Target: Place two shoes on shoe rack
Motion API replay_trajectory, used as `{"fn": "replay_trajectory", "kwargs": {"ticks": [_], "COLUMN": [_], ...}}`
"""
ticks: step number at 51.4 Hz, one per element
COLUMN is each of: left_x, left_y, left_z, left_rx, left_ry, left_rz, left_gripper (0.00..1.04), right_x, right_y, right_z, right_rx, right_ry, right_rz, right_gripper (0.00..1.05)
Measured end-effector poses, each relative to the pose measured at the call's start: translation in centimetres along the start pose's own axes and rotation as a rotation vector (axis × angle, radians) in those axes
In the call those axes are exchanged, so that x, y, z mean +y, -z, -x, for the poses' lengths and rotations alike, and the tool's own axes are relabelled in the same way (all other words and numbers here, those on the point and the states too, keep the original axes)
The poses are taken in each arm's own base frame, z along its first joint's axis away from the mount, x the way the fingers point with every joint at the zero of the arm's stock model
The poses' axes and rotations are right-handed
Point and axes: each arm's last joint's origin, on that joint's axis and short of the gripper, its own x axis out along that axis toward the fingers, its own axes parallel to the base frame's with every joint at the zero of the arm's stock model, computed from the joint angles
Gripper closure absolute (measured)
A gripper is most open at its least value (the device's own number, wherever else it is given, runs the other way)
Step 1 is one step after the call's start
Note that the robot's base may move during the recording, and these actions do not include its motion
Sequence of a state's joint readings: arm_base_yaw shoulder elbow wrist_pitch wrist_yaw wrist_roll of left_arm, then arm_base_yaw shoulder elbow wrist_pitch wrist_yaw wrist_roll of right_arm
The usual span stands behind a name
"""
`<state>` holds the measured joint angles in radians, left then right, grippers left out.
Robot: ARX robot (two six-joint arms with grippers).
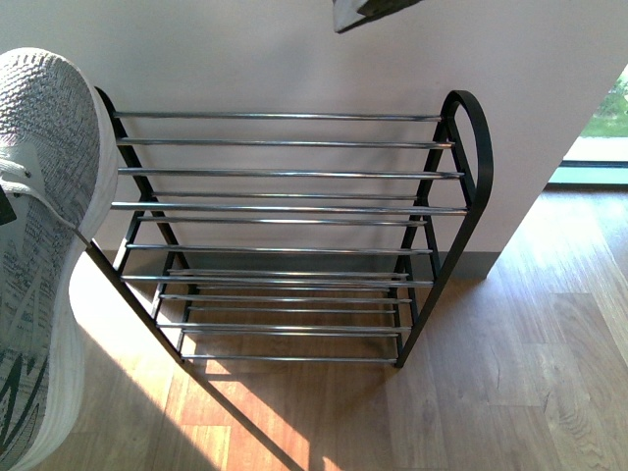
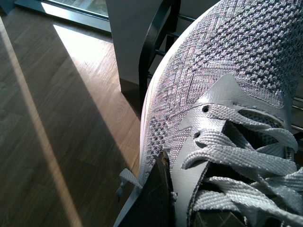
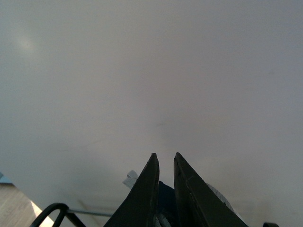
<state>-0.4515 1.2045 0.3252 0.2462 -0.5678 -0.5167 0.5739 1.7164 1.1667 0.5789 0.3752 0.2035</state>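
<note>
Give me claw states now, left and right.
Left claw: closed on a grey sneaker.
Right claw: closed on the other sneaker, by its navy collar.

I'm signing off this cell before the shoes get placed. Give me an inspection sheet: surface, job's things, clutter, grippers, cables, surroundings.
Surface: wooden plank floor, sunlit in streaks.
Job's things: low black-framed shoe rack with chrome rods stands against the white wall, no shoe on it; grey knit lace-up sneaker with white sole held up at left; what looks like the second sneaker at the top edge.
Clutter: nothing seen.
Grippers: left gripper, fingers clamping the grey sneaker's side; right gripper, fingers nearly closed on navy fabric, likely the second sneaker.
Cables: nothing seen.
Surroundings: window at right.
</note>
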Motion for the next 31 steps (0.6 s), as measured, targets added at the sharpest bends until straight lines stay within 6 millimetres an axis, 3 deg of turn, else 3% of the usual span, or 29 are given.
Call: {"fn": "replay_trajectory", "kwargs": {"ticks": [12, 31], "left_x": [0.0, 0.0], "left_y": [0.0, 0.0], "left_z": [0.0, 0.0], "left_rx": [0.000, 0.000], "left_ry": [-0.001, -0.001], "left_rz": [0.000, 0.000], "left_gripper": [1.03, 1.03], "right_x": [-0.1, -1.9], "right_y": [3.2, 6.8], "right_z": [-2.2, -2.9], "right_rx": [0.021, 0.056], "right_ry": [0.043, 0.115], "right_rz": [0.056, 0.085], "right_gripper": [0.95, 0.95]}}
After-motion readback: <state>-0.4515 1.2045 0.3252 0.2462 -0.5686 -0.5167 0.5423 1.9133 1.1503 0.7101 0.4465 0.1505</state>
